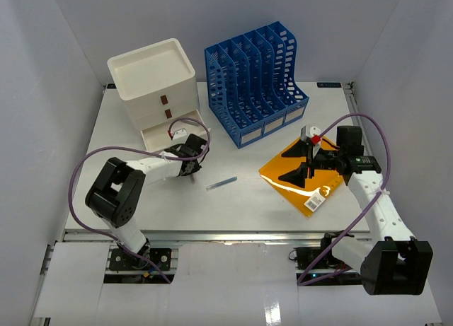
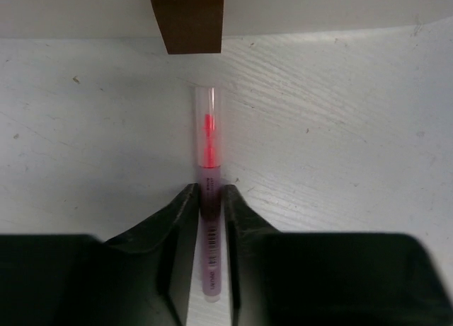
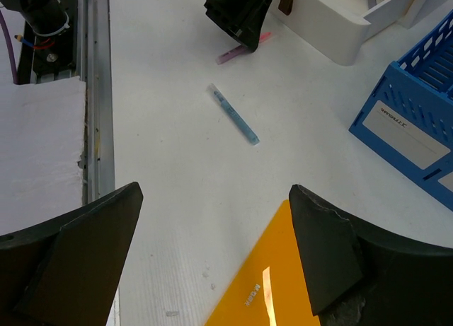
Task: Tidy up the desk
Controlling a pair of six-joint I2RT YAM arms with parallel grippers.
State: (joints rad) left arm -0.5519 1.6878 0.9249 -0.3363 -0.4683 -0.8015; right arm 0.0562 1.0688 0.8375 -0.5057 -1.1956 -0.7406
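The desk fills the top view. On it a blue file rack stands at 1 o'clock, its labels unreadable, a white drawer box at 11, and a barcode-stickered orange folder lies at 4. The right gripper gapes wide above the folder. The left gripper pinches a pink highlighter whose barcode print is illegible. A blue pen lies at centre.

Left arm bent forward, left gripper low, fingers closed against a pink highlighter; right arm raised, right gripper spread wide, pointing leftward.
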